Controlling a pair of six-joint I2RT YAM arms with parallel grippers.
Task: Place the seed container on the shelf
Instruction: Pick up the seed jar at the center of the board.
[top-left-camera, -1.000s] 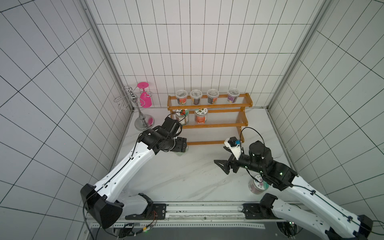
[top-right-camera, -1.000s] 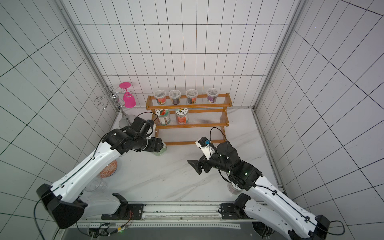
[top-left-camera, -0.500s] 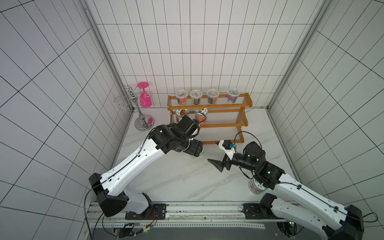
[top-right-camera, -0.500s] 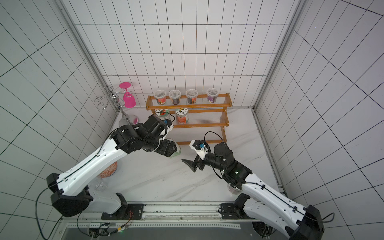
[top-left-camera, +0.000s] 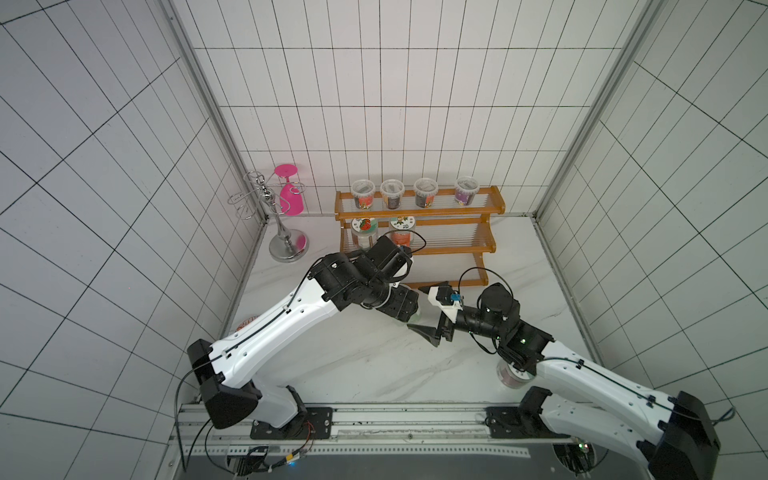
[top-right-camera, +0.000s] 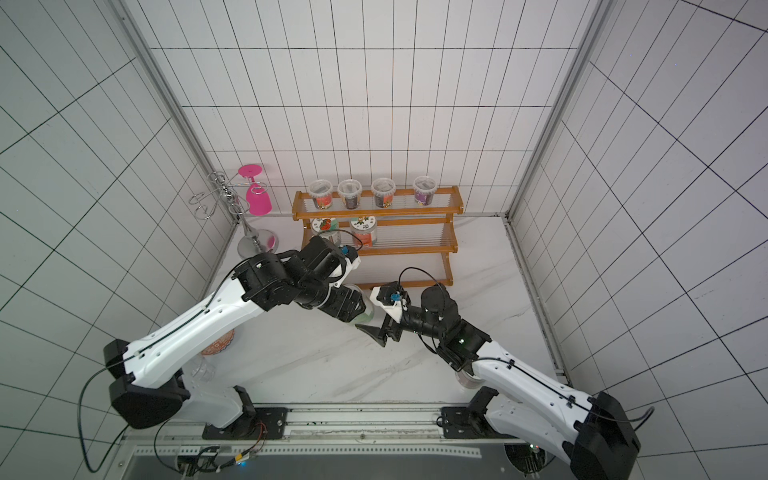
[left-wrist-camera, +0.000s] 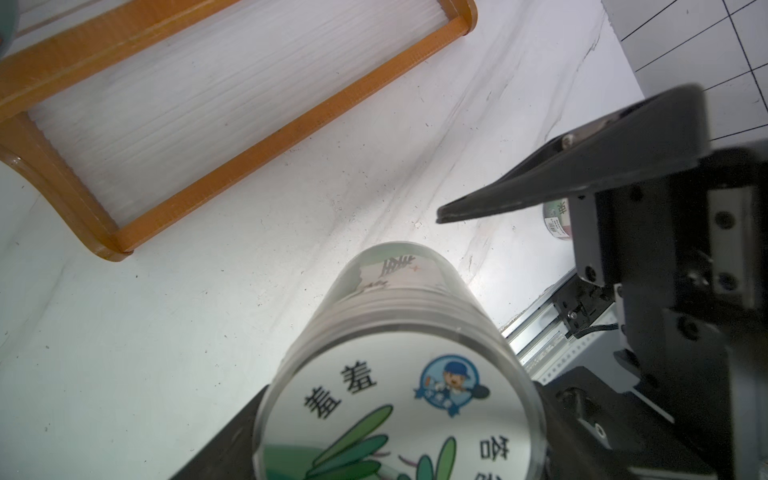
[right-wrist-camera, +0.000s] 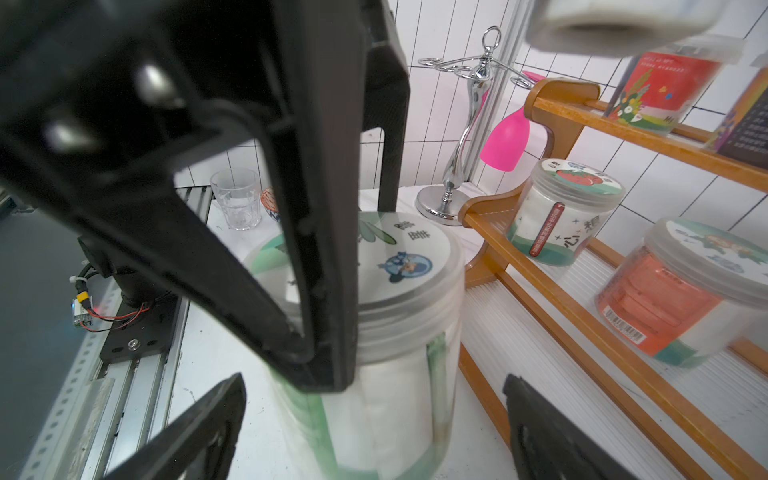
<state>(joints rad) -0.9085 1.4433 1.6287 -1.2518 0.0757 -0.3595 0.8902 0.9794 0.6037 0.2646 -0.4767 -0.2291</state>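
- Far left, against the wall: wire glass stand (top-left-camera: 288, 247) with a pink glass (top-left-camera: 291, 203) hung upside down, well apart from the work.
- Centre-left: the left gripper (top-left-camera: 409, 313) had its jaws set wide and clamped on the seed container (left-wrist-camera: 399, 365). One black finger ran down the side from the lid.
- The container was held up in the air in front of the shelf. Its base was clear of the table (top-left-camera: 353, 357).
- Centre-right: the right gripper (top-left-camera: 428, 311) was spread fully and empty. Its fingertips flanked the container's lower body with a gap on each side.
- Behind: shelf (top-left-camera: 449, 216), with four tubs (top-left-camera: 394, 194) on the top tier and two jars (top-left-camera: 402, 229) at the left end of the middle tier. The lowest tier was bare.
- Risk: closing now could catch the other arm's finger, since the two sat close.
- Risk: an early release could let the container fall to the table.
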